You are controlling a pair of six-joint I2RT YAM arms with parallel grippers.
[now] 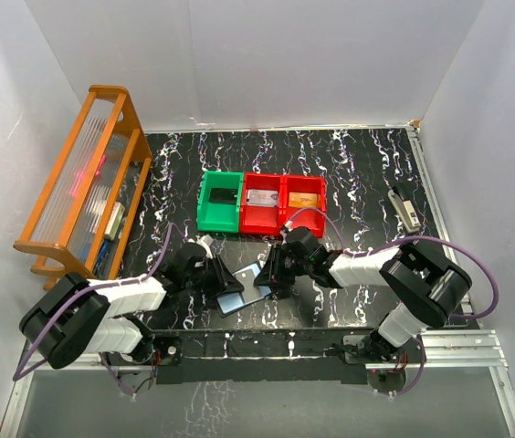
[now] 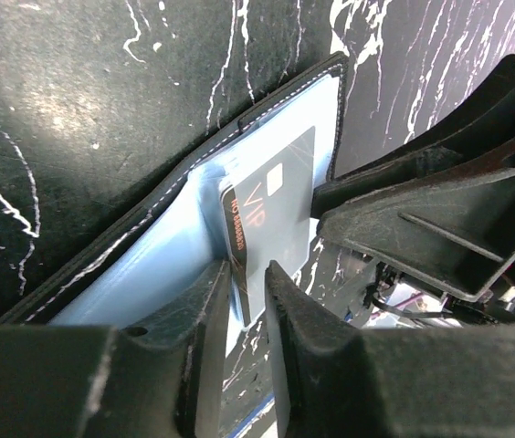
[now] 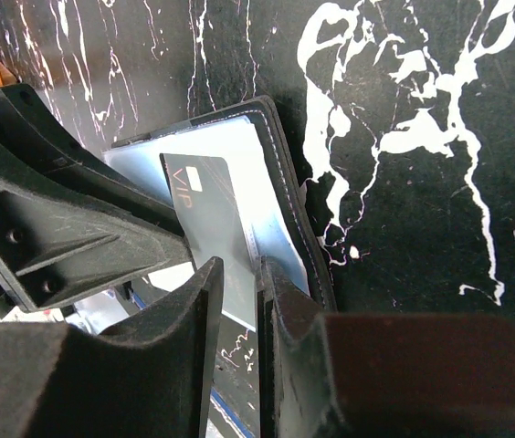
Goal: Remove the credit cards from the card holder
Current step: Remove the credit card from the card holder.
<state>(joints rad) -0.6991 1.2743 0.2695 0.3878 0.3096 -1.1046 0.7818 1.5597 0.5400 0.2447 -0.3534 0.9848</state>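
The card holder (image 1: 242, 297) lies open on the black marbled table between my two grippers, light-blue panels up. A black card marked VIP (image 2: 280, 205) sticks out of it near the fold. My left gripper (image 1: 224, 276) reaches in from the left. In its wrist view the jaws (image 2: 246, 274) straddle the card's edge with a narrow gap. My right gripper (image 1: 269, 274) reaches in from the right. Its jaws (image 3: 239, 269) stand narrowly apart around the card's (image 3: 207, 205) lower corner. The holder's dark stitched rim (image 3: 280, 164) runs just outside the right finger. Neither gripper visibly clamps the card.
A green bin (image 1: 219, 205) and two red bins (image 1: 262, 203) (image 1: 303, 199) stand in a row behind the grippers, each with a card in it. A wooden rack (image 1: 84, 182) stands at the left. A small grey object (image 1: 405, 210) lies at the right edge.
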